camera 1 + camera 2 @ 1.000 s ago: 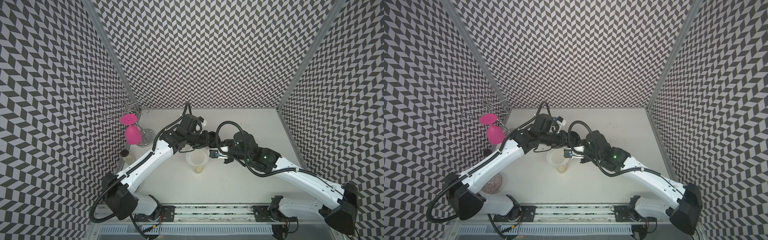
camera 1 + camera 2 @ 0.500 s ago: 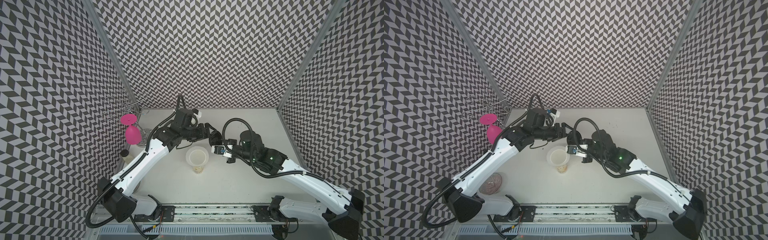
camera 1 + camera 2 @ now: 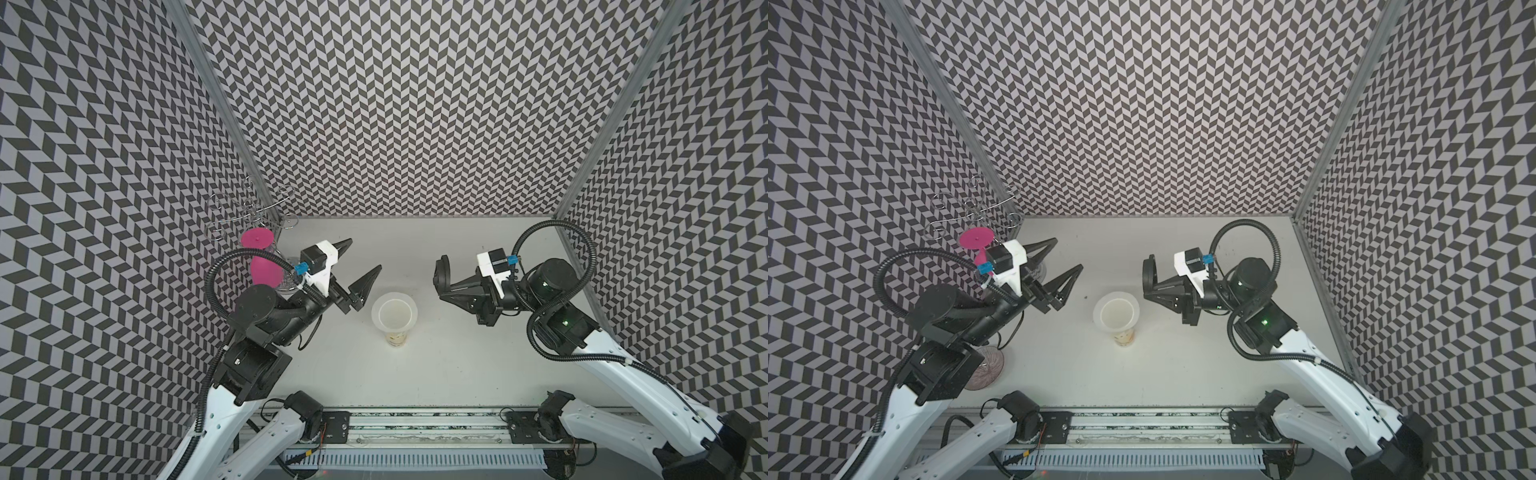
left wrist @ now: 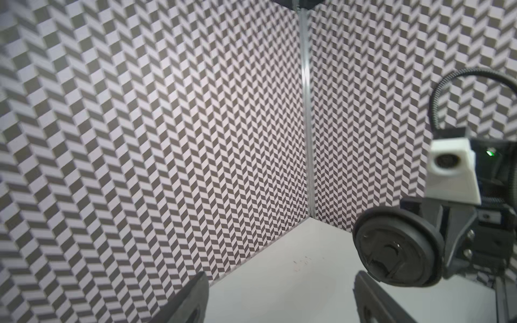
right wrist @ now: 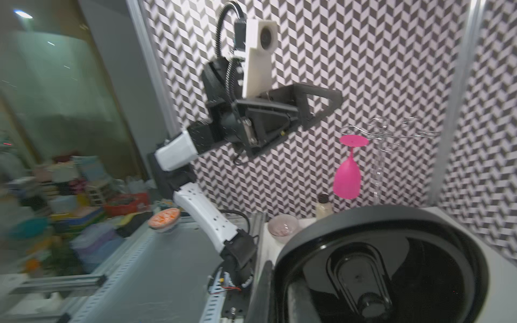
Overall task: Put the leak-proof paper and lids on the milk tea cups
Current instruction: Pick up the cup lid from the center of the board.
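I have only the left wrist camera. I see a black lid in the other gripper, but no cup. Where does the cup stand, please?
Observer: The cup stands upright in the middle of the table.
Operator: Is anything on its mouth?
Observer: A thin pale sheet seems to lie over it, wider than the rim.
Operator: What else is near my arm?
Observer: A pink goblet hangs upside down from a wire rack.
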